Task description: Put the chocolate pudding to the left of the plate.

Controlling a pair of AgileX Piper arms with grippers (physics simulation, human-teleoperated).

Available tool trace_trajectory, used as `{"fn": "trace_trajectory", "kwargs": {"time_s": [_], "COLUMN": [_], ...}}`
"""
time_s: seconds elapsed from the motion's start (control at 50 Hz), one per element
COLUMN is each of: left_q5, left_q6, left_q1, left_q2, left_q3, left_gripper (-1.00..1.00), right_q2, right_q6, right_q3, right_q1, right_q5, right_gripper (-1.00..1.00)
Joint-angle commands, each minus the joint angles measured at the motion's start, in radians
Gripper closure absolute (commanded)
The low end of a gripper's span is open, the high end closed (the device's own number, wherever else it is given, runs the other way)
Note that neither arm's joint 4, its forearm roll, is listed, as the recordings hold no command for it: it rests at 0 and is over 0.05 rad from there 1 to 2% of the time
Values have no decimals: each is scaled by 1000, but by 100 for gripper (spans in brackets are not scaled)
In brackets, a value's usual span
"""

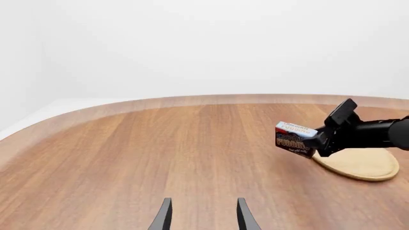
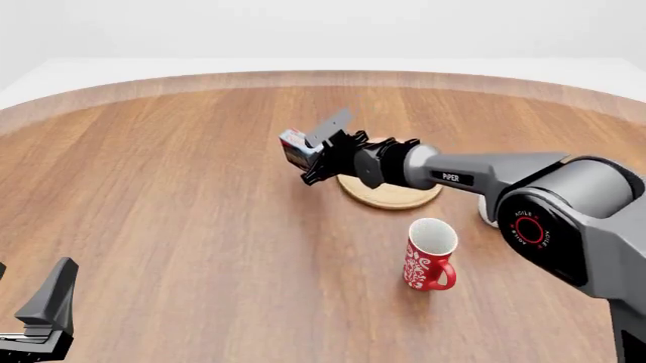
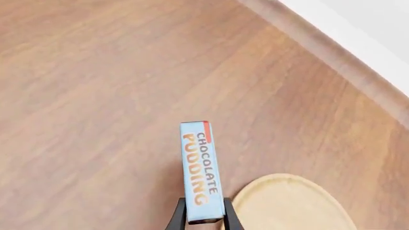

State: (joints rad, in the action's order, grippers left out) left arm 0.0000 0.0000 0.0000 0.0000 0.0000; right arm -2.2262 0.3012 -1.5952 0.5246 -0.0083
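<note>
chocolate pudding (image 3: 200,171) long axis in line with right fingers (image 3: 176,216), beside plate (image 3: 290,203)

Pudding (image 2: 295,147) left of plate (image 2: 395,197)

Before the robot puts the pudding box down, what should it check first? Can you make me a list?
1. Right gripper has its jaws shut on the chocolate pudding: ok.
2. Pudding is over the table just left of the plate: ok.
3. Wood under the box is bare: ok.
4. Red mug is out of the way, nearer than the plate: ok.
5. Left gripper is far off, with its jaws open: ok.
6. How high the box is above the wood: cannot tell.
</note>
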Motion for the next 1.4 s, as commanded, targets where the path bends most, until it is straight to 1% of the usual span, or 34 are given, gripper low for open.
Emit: {"fn": "trace_trajectory", "kwargs": {"time_s": [0.02, 0.16, 0.74, 0.9, 0.94, 0.96, 1.1, 1.28, 1.4], "left_q5": [0, 0, 0, 0, 0, 0, 0, 0, 0], "left_q6": [0, 0, 0, 0, 0, 0, 0, 0, 0], "left_q1": [0, 0, 0, 0, 0, 0, 0, 0, 0], "left_q2": [0, 0, 0, 0, 0, 0, 0, 0, 0], "left_q3": [0, 0, 0, 0, 0, 0, 0, 0, 0], "left_gripper": [-100, -100, -100, -100, -100, -100, -100, -100, -100], "right_q2": [-59, -85, -160, -169, -182, -178, -173, -144, -95], "right_q6": [-27, -38, -37, -37, -30, -25, -21, -15, -14], "right_q3": [-56, -77, -109, -128, -151, -146, -137, -97, -52], "right_q1": [-18, -21, -19, -16, -19, -18, -23, -40, -39], "right_q5": [8, 10, 11, 26, 43, 36, 29, 18, 7], "right_gripper": [100, 100, 100, 100, 100, -100, -100, -100, -100]}}
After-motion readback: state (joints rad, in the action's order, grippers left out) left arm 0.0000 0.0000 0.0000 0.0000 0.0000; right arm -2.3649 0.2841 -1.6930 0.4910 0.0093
